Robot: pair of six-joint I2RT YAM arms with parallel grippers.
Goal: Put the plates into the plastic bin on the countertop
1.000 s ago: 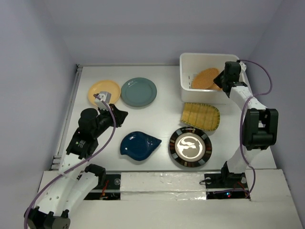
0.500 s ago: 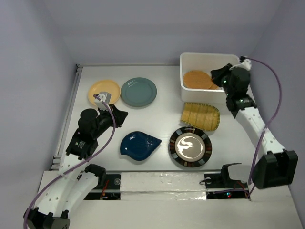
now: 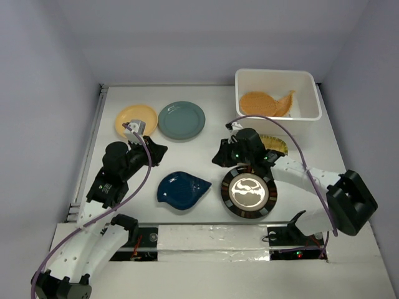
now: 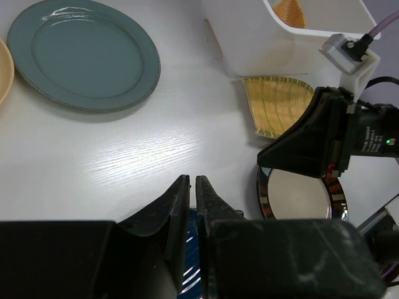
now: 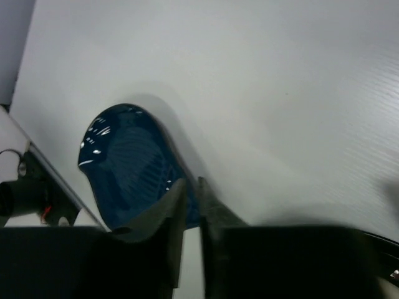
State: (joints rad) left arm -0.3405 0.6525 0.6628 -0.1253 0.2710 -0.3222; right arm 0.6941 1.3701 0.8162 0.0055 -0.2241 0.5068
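Observation:
The white plastic bin (image 3: 274,71) stands at the back right of the countertop (image 3: 215,106) with an orange woven-look plate (image 3: 257,103) lying in it. On the countertop lie a yellow round plate (image 3: 136,120), a grey-teal plate (image 3: 181,120), a dark blue leaf plate (image 3: 182,189), a black-rimmed plate (image 3: 249,193) and a yellow leaf plate (image 3: 276,145), the last partly under my right arm. My right gripper (image 3: 218,154) is shut and empty, low over the middle, with the blue leaf (image 5: 124,165) just beyond its tips. My left gripper (image 3: 161,151) is shut and empty above the blue leaf.
A second orange piece (image 3: 288,101) lies against the orange plate in the middle of the bin. A raised rim (image 3: 100,124) runs along the countertop's left edge. In the left wrist view the right gripper's dark body (image 4: 312,140) sits between the yellow leaf (image 4: 277,103) and the black-rimmed plate (image 4: 299,193).
My right arm has left the bin and swung down-left to the middle of the countertop. The orange plate now lies flat in the bin. The left arm has not moved.

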